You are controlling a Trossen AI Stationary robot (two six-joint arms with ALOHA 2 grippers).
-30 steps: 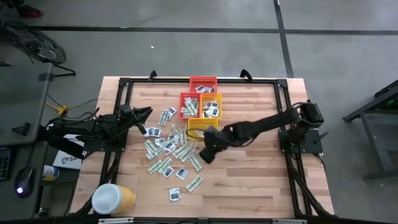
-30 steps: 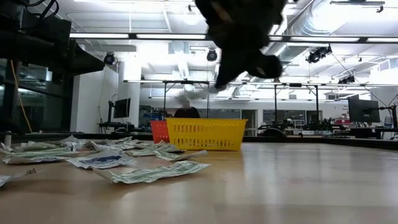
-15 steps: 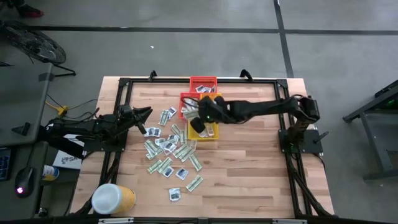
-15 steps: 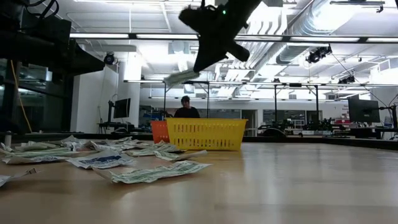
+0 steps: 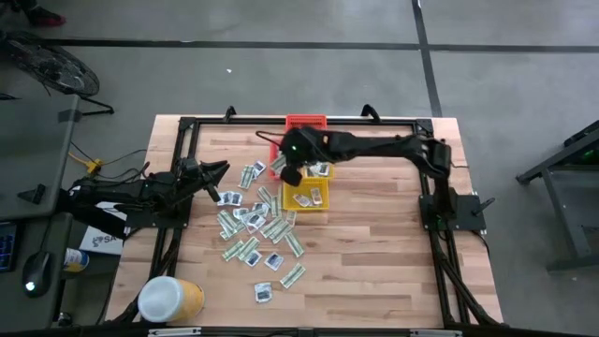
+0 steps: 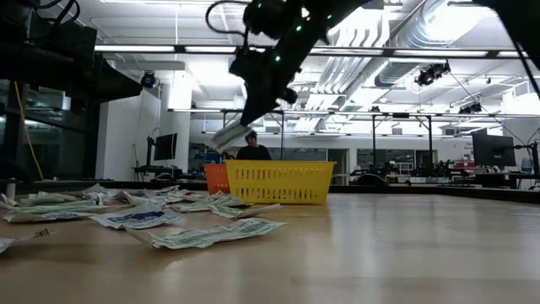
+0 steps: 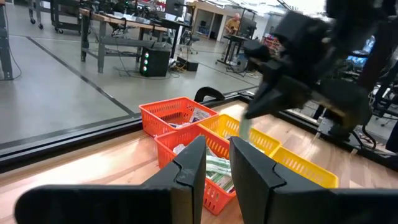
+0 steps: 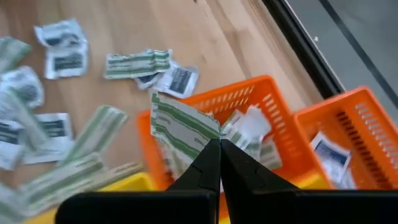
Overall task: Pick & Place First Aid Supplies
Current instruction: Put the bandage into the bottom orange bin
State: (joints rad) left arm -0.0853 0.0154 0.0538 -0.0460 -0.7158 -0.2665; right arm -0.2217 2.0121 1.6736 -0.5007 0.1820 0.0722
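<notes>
From above, the right gripper (image 5: 289, 168) hangs over the small orange plastic basket (image 5: 277, 147) at the far middle of the wooden table (image 5: 374, 243), while the left gripper (image 5: 217, 169) waits by the left edge, fingers a little apart and empty. Down at table height a pale green-and-white strip packet (image 6: 228, 133) dangles slanted from those fingers, above and just left of the yellow basket (image 6: 281, 181). The right wrist camera shows the fingers pinched together on one end of that strip, its long axis pointing away over the orange basket, so I'd guess a straight drop works, with the loose packets (image 8: 137, 63) on the wood well clear.

Two dark, matte, jointed arms on black frame rails. Right hand (image 8: 219, 163): two black tapered fingers (image 8: 205, 168). Left hand (image 7: 216, 171): blocky black fingers (image 7: 189, 165). Small green lights glowing near the right wrist; looped black cable above.
</notes>
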